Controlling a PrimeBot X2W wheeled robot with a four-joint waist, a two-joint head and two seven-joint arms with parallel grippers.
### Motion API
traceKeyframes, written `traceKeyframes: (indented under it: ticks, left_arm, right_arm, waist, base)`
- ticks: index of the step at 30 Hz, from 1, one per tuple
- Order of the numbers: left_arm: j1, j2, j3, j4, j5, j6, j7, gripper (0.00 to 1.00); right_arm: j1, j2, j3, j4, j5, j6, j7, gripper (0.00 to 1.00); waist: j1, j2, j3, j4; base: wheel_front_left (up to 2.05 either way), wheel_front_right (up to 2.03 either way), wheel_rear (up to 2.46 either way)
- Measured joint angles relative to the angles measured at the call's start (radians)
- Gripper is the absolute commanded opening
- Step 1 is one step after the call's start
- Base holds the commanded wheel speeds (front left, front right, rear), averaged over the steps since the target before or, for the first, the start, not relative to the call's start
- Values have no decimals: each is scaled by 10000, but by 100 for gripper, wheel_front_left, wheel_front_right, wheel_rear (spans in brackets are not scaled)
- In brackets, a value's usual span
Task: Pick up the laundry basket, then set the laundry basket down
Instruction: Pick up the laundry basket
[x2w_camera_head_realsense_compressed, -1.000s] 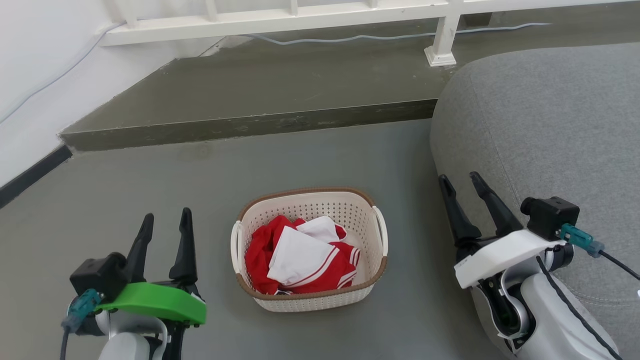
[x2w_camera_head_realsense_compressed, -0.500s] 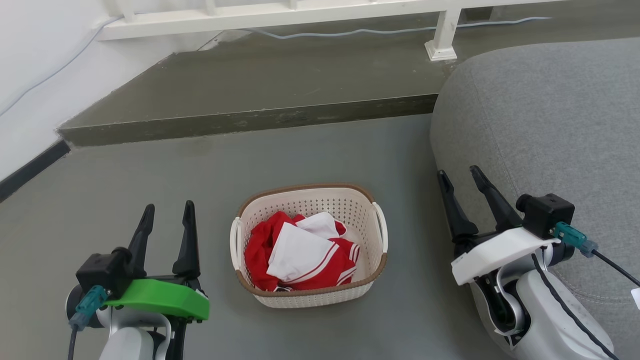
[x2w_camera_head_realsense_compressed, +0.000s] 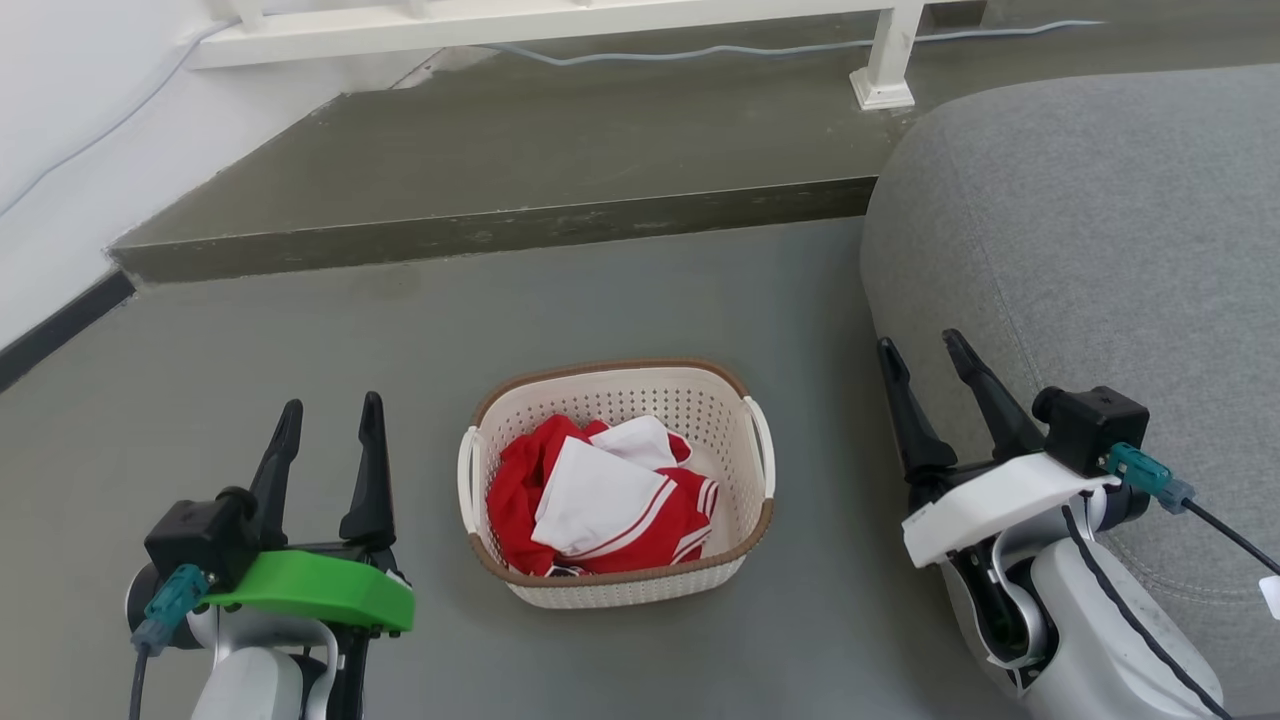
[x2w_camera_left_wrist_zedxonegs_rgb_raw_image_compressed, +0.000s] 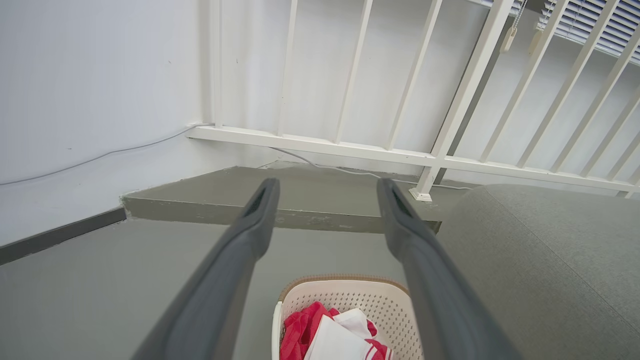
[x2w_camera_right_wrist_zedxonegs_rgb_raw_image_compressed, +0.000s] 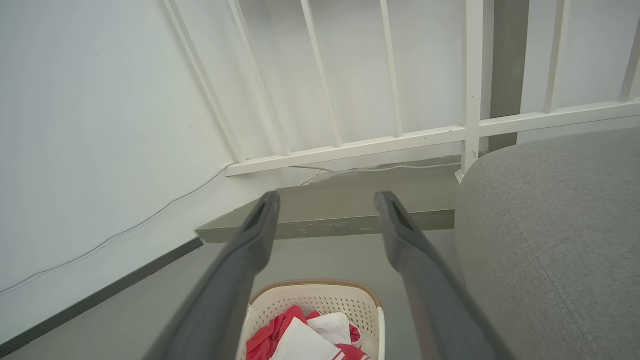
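The laundry basket (x2w_camera_head_realsense_compressed: 725, 440), cream-white and perforated with a brown rim and white side handles, rests on the grey floor at the centre of the head view, with red and white clothes (x2w_camera_head_realsense_compressed: 600, 495) in it. My left gripper (x2w_camera_head_realsense_compressed: 325, 425) stands open to the basket's left, apart from it. To the basket's right, beside the sofa, my right gripper (x2w_camera_head_realsense_compressed: 920, 358) is open too. The basket (x2w_camera_left_wrist_zedxonegs_rgb_raw_image_compressed: 350, 295) lies low between the left gripper's (x2w_camera_left_wrist_zedxonegs_rgb_raw_image_compressed: 326, 190) fingers in the left wrist view. In the right wrist view the basket (x2w_camera_right_wrist_zedxonegs_rgb_raw_image_compressed: 320, 295) sits low between the right gripper's fingers.
A grey sofa (x2w_camera_head_realsense_compressed: 1090, 230) fills the right side, close to my right arm. A raised floor step (x2w_camera_head_realsense_compressed: 500, 240) runs across behind the basket, with a white railing (x2w_camera_head_realsense_compressed: 880, 60) and a cable (x2w_camera_head_realsense_compressed: 700, 50) beyond. A white wall (x2w_camera_head_realsense_compressed: 60, 150) borders the left.
The head camera has tilted a little, so the whole scene sits slightly higher in the picture. Both grippers stay open beside the basket.
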Motion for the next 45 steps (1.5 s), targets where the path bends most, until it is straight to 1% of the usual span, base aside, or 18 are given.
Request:
traceKeyframes:
  ticks: [2, 9, 18, 29, 32, 39, 41, 45]
  left_arm:
    - [-5, 0, 0, -6, 0, 0, 0, 100]
    - [-72, -4, -82, -190, -27, 0, 0, 100]
    - [-473, -13, -238, -380, -84, -2, 0, 100]
    - [-1215, -27, -299, -489, 0, -13, 0, 100]
    - [-1426, -31, -290, -483, 2, -15, 0, 100]
    - [-1861, -38, -284, -439, 56, -29, 0, 100]
    - [-1978, -44, -284, -431, 121, -54, 0, 100]
    - [-2246, -54, -272, -420, 176, -90, -2, 100]
  right_arm:
    - [0, 21, -31, 12, -27, 56, 0, 100]
    - [-137, 79, -174, 0, -33, 86, 0, 100]
    - [-405, 105, -311, -82, -119, 190, 0, 100]
    - [-1146, 142, -552, -234, -299, 236, -12, 100]
    - [-1346, 150, -608, -232, -330, 320, -12, 100]
    - [-1732, 192, -779, -198, -374, 328, -12, 100]
    - [-1874, 211, -792, -165, -374, 407, -13, 100]
    - [-2189, 249, -790, -75, -385, 441, -13, 100]
  waist:
    - [0, 0, 30, -5]
    - [0, 0, 385, -28]
    - [0, 0, 1086, -52]
    - [0, 0, 2315, -115]
    - [0, 0, 2635, -138]
    - [1, 0, 3364, -177]
    - [1, 0, 3574, -187]
    - [1, 0, 4008, -210]
  base:
    - [0, 0, 0]
    - [0, 0, 0]
    - [0, 0, 0]
    - [0, 0, 0]
    - [0, 0, 0]
    - [0, 0, 0]
    - [0, 0, 0]
    - [0, 0, 0]
